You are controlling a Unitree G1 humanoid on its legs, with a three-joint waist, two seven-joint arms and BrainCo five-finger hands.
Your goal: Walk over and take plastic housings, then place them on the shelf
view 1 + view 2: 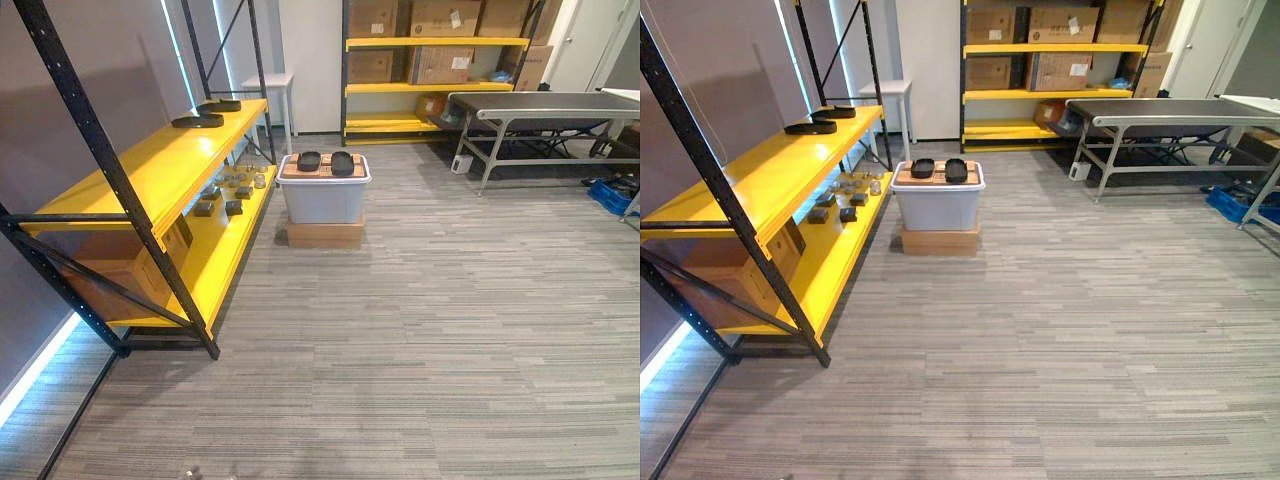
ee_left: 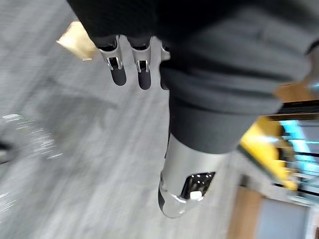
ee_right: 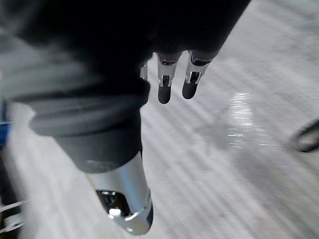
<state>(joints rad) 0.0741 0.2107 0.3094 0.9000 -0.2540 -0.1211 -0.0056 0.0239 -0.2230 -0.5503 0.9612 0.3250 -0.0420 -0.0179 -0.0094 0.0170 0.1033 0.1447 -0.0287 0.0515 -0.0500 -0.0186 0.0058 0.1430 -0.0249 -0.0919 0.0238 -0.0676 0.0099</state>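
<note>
Two black plastic housings (image 1: 309,161) (image 1: 342,163) lie side by side on a wooden board on top of a pale grey bin (image 1: 322,200), which stands on a flat brown box in the middle of the floor, some way ahead of me. To the left stands the yellow shelf (image 1: 150,170); at its far end lie two more black housings (image 1: 198,121) (image 1: 220,105). My left hand (image 2: 118,69) hangs over the grey carpet with straight fingers and holds nothing. My right hand (image 3: 164,84) hangs the same way, open and empty.
Small parts (image 1: 232,190) and a cardboard box (image 1: 110,270) sit on the yellow shelf's lower level. At the back stands another yellow rack with cartons (image 1: 430,60). A grey conveyor table (image 1: 540,105) and a blue crate (image 1: 610,195) are at the right. A white stool (image 1: 268,85) stands behind the shelf.
</note>
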